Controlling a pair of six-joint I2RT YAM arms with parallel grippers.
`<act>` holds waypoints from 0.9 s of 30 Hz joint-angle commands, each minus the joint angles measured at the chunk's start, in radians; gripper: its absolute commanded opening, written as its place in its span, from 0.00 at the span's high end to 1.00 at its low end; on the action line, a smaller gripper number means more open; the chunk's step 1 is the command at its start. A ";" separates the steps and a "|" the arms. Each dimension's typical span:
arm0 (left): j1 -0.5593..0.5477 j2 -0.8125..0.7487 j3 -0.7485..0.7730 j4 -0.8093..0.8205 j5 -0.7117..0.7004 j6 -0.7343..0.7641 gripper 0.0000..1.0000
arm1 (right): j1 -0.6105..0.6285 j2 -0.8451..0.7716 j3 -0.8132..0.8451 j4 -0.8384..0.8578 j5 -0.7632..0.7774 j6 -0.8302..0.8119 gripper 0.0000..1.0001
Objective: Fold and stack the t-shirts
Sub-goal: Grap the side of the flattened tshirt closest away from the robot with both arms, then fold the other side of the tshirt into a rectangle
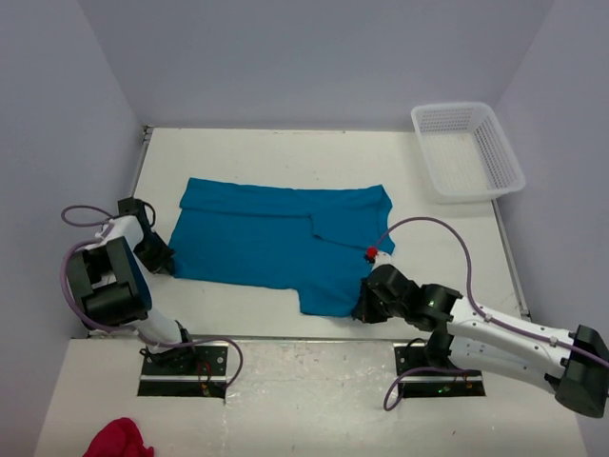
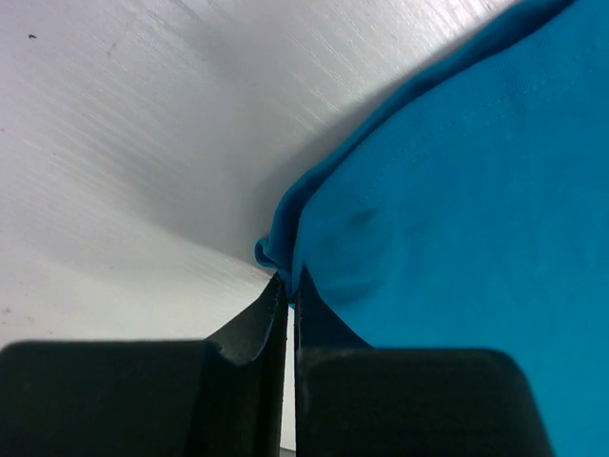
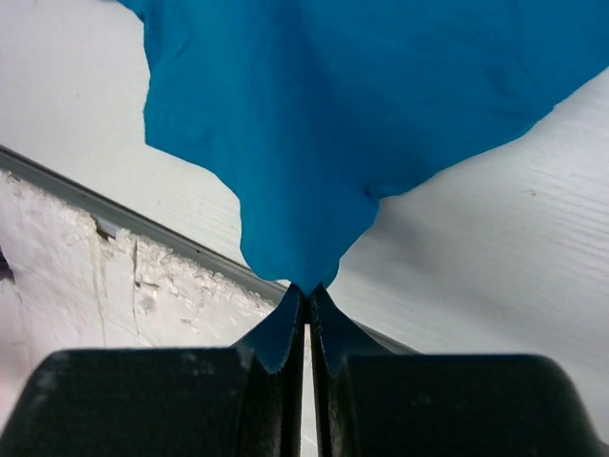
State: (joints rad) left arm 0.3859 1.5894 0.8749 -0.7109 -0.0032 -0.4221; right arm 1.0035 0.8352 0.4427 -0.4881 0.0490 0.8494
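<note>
Because the t-shirt (image 1: 276, 243), spread mid-frame on the tabletop (image 1: 238, 162), looks light, limp and stretchy, the left claw (image 2: 288, 286) and right claw (image 3: 306, 290) each clench its edge, the sensible hold.

Bright even light, soft shadows, near edges blurred

A plain teal-blue t-shirt (image 1: 271, 238) is laid flat across the middle of the desk (image 1: 285, 157), stretched left to right, with one layer seen folded over at its right end. Its near left corner is pinched by the left hand (image 2: 290, 286), its near right tip by the right hand (image 3: 307, 290).
</note>
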 commanded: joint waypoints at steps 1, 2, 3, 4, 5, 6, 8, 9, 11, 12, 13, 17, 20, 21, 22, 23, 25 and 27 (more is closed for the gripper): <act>-0.002 -0.048 -0.042 0.056 0.048 -0.075 1.00 | 0.007 -0.034 0.106 -0.131 0.113 0.057 1.00; -0.002 -0.072 -0.045 0.056 0.054 -0.084 1.00 | 0.007 -0.042 0.117 -0.174 0.127 0.060 1.00; -0.004 -0.072 -0.051 0.059 0.055 -0.093 1.00 | 0.007 -0.050 0.126 -0.200 0.140 0.066 1.00; -0.002 -0.101 -0.066 0.062 0.065 -0.099 1.00 | 0.007 -0.056 0.139 -0.220 0.158 0.071 1.00; -0.004 -0.114 -0.070 0.065 0.068 -0.102 1.00 | 0.007 -0.064 0.149 -0.240 0.164 0.077 1.00; -0.004 -0.135 -0.070 0.062 0.068 -0.107 1.00 | 0.007 -0.074 0.172 -0.279 0.170 0.082 1.00; -0.005 -0.155 -0.071 0.060 0.083 -0.112 1.00 | 0.007 -0.080 0.197 -0.314 0.198 0.086 1.00; -0.010 -0.170 -0.073 0.060 0.092 -0.121 1.00 | 0.007 -0.081 0.226 -0.346 0.210 0.086 1.00; -0.019 -0.181 -0.073 0.062 0.097 -0.127 1.00 | 0.007 -0.067 0.255 -0.371 0.236 0.082 1.00; -0.019 -0.190 -0.071 0.062 0.098 -0.129 1.00 | 0.007 -0.059 0.278 -0.379 0.241 0.076 1.00; -0.021 -0.195 -0.068 0.062 0.094 -0.129 1.00 | 0.006 -0.038 0.290 -0.380 0.245 0.071 1.00; -0.019 -0.233 -0.045 0.057 0.051 -0.153 1.00 | 0.007 0.033 0.364 -0.379 0.247 0.042 1.00; -0.019 -0.290 -0.018 0.070 0.029 -0.167 1.00 | 0.003 0.099 0.416 -0.380 0.255 0.008 1.00; -0.021 -0.293 -0.008 0.068 0.023 -0.168 1.00 | 0.000 0.114 0.427 -0.380 0.253 -0.002 1.00; -0.019 -0.293 0.005 0.064 0.017 -0.167 1.00 | -0.012 0.131 0.439 -0.380 0.246 -0.024 1.00; -0.019 -0.292 0.018 0.054 0.014 -0.170 1.00 | -0.025 0.160 0.461 -0.380 0.238 -0.036 1.00; -0.019 -0.279 0.047 0.053 0.022 -0.172 1.00 | -0.075 0.185 0.476 -0.379 0.215 -0.070 1.00; -0.019 -0.261 0.067 0.057 0.037 -0.181 1.00 | -0.114 0.208 0.490 -0.365 0.192 -0.099 1.00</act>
State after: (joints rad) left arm 0.3679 1.3224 0.8867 -0.6724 0.0376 -0.5686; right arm 0.9390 1.0241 0.8803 -0.8524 0.2451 0.8165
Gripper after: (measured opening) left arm 0.008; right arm 0.007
